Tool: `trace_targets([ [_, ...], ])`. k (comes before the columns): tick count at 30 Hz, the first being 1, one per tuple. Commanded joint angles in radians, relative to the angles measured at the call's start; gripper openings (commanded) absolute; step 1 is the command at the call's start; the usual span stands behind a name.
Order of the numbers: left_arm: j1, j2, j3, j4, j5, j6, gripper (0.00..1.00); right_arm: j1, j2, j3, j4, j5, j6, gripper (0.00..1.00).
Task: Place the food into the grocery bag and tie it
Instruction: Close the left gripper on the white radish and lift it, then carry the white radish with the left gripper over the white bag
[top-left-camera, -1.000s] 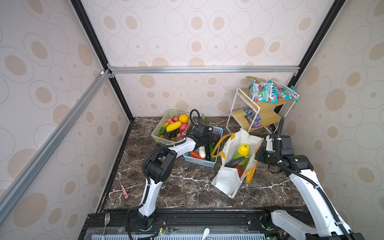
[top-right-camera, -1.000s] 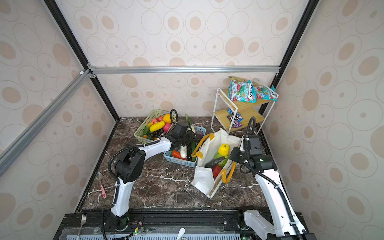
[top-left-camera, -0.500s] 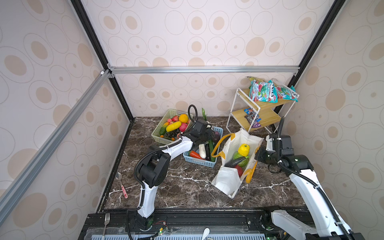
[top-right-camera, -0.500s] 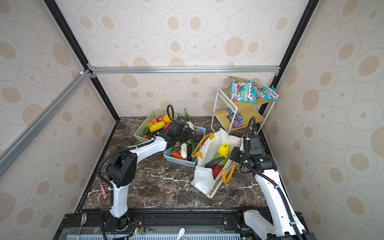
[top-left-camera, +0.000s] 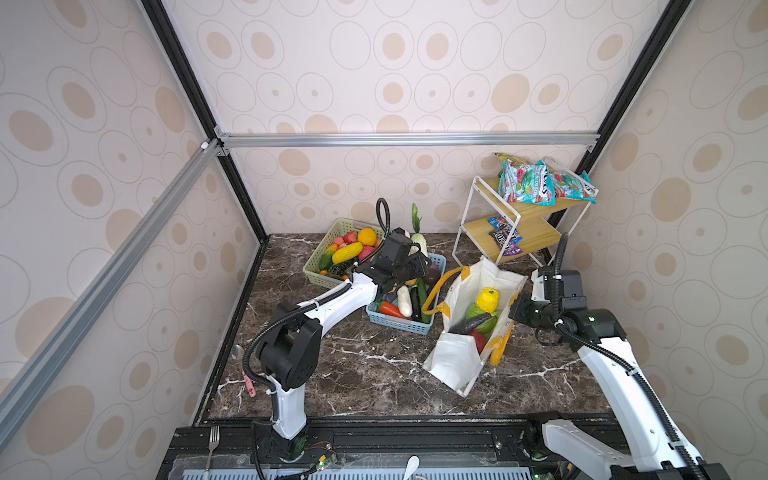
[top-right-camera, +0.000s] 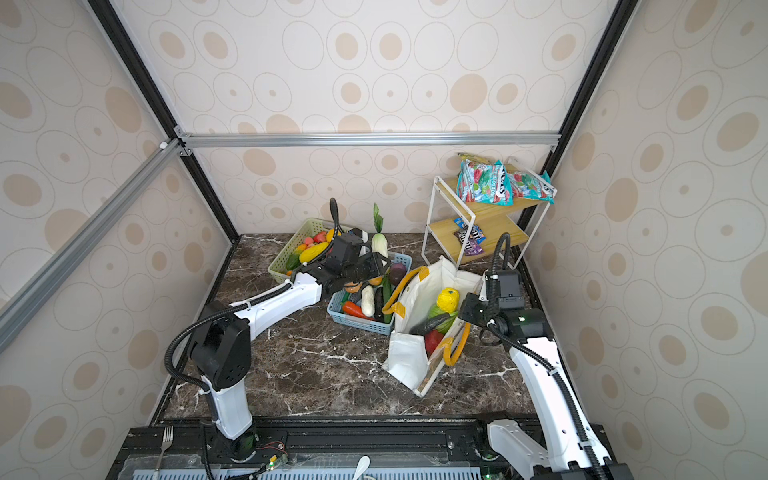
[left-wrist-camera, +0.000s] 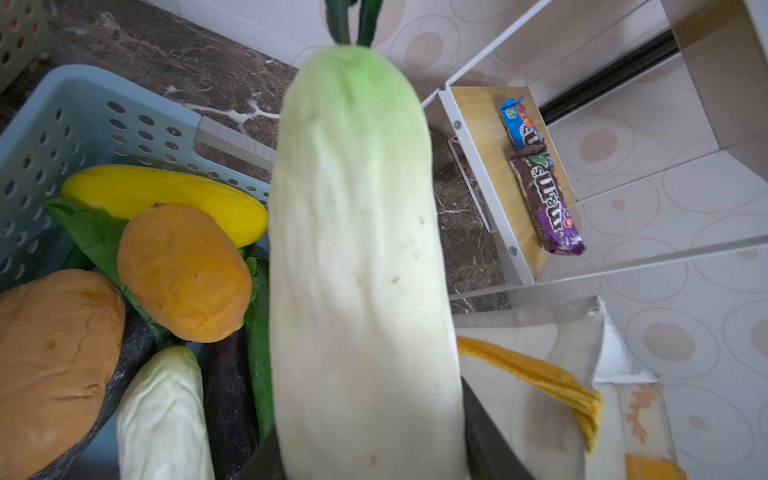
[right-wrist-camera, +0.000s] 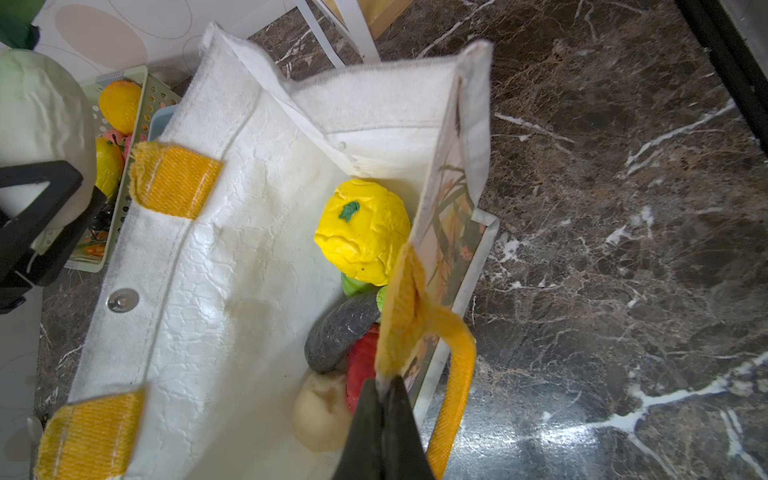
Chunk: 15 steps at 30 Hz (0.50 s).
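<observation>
My left gripper (top-left-camera: 405, 259) (top-right-camera: 365, 262) (left-wrist-camera: 374, 453) is shut on a leafy white radish (top-left-camera: 418, 243) (top-right-camera: 379, 245) (left-wrist-camera: 357, 249) and holds it upright above the light blue basket (top-left-camera: 399, 329) (left-wrist-camera: 83, 116). To the right of it stands the white grocery bag (top-left-camera: 455, 359) (top-right-camera: 405, 357) (right-wrist-camera: 208, 270), mouth open. Inside lie a yellow knobbly fruit (top-left-camera: 487, 299) (right-wrist-camera: 361, 228), a green cabbage (top-left-camera: 478, 318), a dark piece (right-wrist-camera: 340, 328) and a red piece (right-wrist-camera: 361, 365). My right gripper (top-left-camera: 517, 308) (top-right-camera: 467, 309) (right-wrist-camera: 384, 386) is shut on the bag's right rim, beside a yellow-orange handle (right-wrist-camera: 457, 374).
More toy produce fills the blue basket and the pale green basket (top-left-camera: 320, 268) behind it. A white wire shelf (top-left-camera: 519, 222) at the back right holds teal-and-red snack packets (top-left-camera: 528, 183) and candy bags. A spoon (top-left-camera: 245, 370) lies by the left wall.
My left gripper has raised the radish higher over the blue basket, and that arm's elbow has swung left and lower. The right arm and the bag have not moved.
</observation>
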Motion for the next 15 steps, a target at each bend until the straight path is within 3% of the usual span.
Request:
trace_targets([
  [1, -0.03, -0.048, 0.028, -0.045, 0.001, 0.094, 0.34, -0.008, 0.012, 0.013, 0.006, 0.005, -0.005, 0.0],
  [15, -0.148, -0.116, 0.035, -0.106, 0.024, 0.208, 0.33, -0.009, 0.015, 0.005, 0.0, -0.008, -0.006, 0.0],
])
